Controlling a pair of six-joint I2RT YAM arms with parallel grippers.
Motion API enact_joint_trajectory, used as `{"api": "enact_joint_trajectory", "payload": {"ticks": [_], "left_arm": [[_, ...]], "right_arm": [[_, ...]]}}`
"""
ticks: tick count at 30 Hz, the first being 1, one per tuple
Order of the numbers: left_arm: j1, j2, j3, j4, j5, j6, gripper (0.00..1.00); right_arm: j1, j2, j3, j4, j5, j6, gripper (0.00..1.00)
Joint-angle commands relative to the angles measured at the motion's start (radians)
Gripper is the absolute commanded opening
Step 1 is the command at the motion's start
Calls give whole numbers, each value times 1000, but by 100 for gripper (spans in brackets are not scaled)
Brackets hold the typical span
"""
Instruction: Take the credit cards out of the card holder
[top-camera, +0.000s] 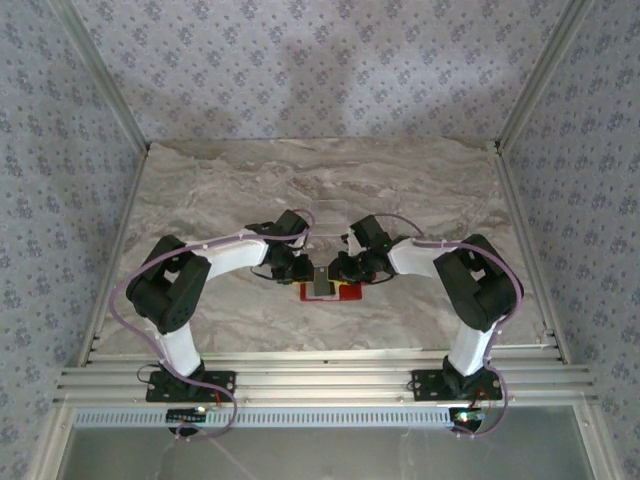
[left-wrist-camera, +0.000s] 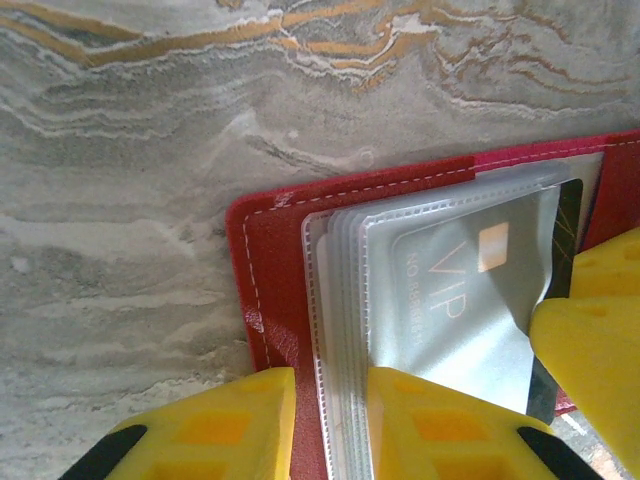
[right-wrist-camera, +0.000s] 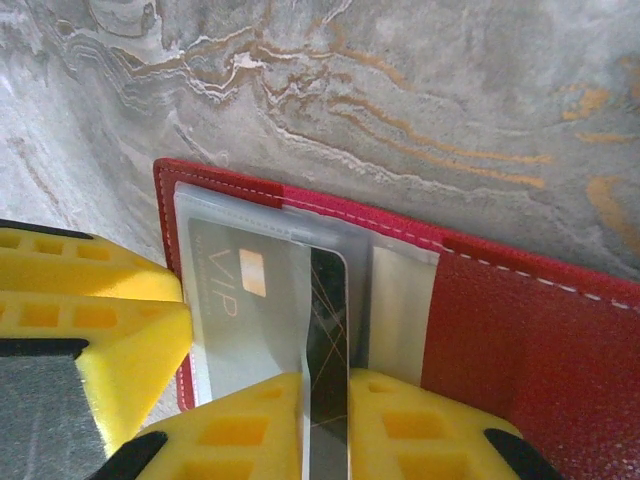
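The card holder (top-camera: 346, 292) is lying open on the marble tabletop (top-camera: 250, 180), midway between the two arms; its red cover is facing down and its stack of clear sleeves is facing up. The left fingers (left-wrist-camera: 450, 430) are standing part open over the card holder's left end, with the red border and the sleeve edges sitting in the narrow gap between them. A silver-grey credit card (left-wrist-camera: 450, 285) marked VIP is resting in the top sleeve, its dark-banded end poking past the sleeve's mouth. The right fingers (right-wrist-camera: 430, 430) are standing close together over that end, the dark band running through the gap; whether they are gripping the card or only straddling it I cannot tell from this angle.
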Motion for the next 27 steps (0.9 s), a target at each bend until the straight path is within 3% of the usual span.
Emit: {"api": "enact_joint_trajectory", "payload": {"ticks": [1,11,27], "left_arm": [[-12,27,-1,-77,-89,22,25],[-13,17,5,-142,-181,44,26],[-13,-8,-14,-124,-166,34,27]], "right_arm": [[-5,8,-31,28,-23,26,16],[-37,-29,-85,38,-11,36,9],[-55,-70,-125,37,-8,37,12]]}}
